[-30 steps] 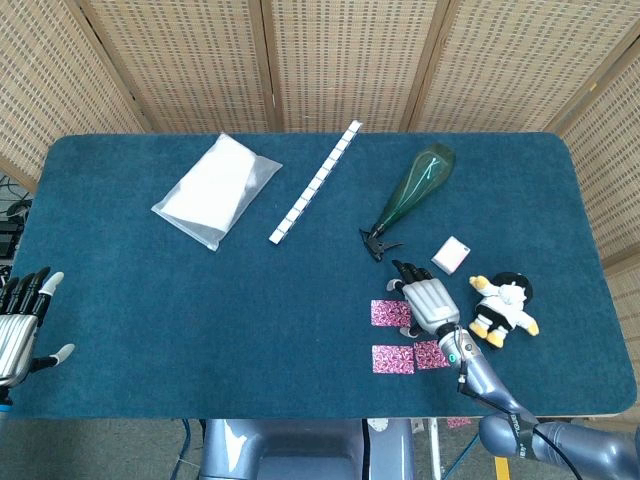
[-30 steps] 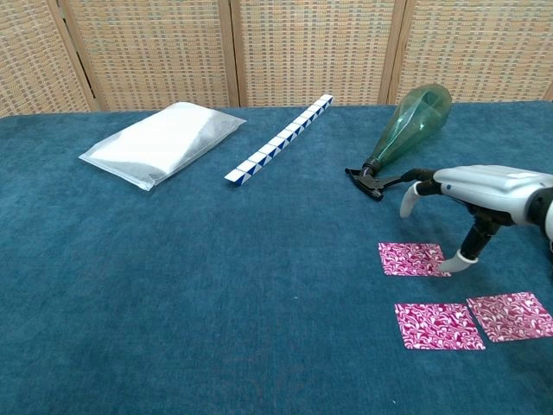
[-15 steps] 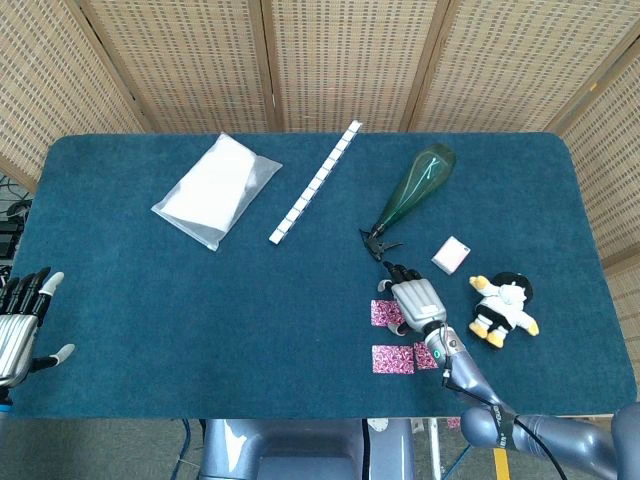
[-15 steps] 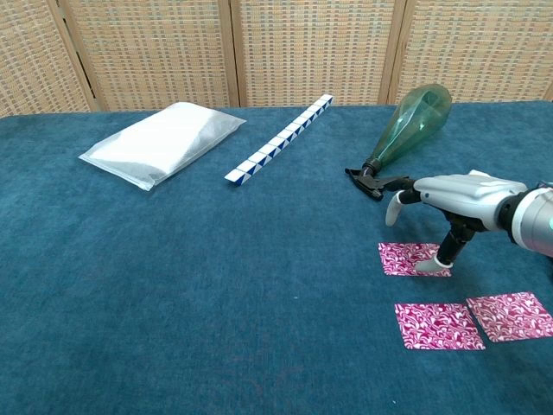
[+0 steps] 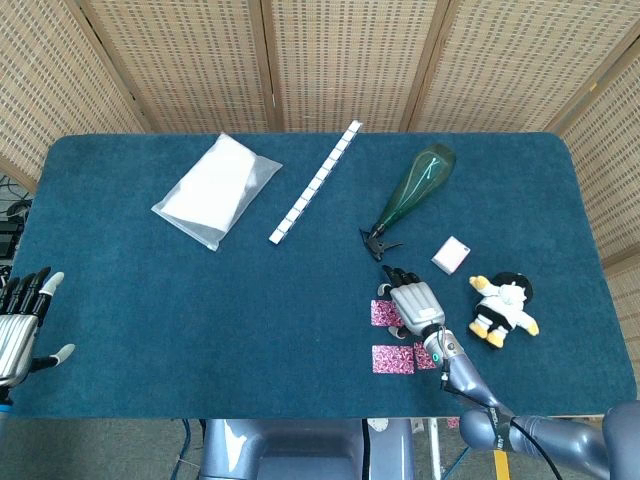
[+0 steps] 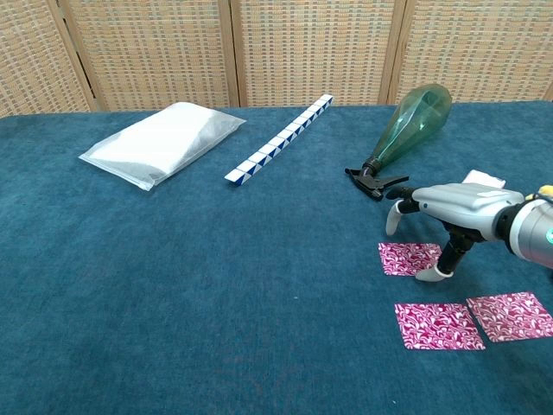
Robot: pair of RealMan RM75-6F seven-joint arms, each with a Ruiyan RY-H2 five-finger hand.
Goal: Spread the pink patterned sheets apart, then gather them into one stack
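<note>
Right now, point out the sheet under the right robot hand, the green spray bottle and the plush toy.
pink sheet under the right robot hand (image 6: 404,257), chest view, its bare left half
green spray bottle (image 6: 413,120), chest view, middle of its body
plush toy (image 5: 504,306), head view, its white belly

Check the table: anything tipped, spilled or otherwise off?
The green spray bottle lies on its side, trigger end toward the right hand; no liquid shows on the cloth. The three pink sheets lie flat and apart, not stacked. Nothing else stands out.
</note>
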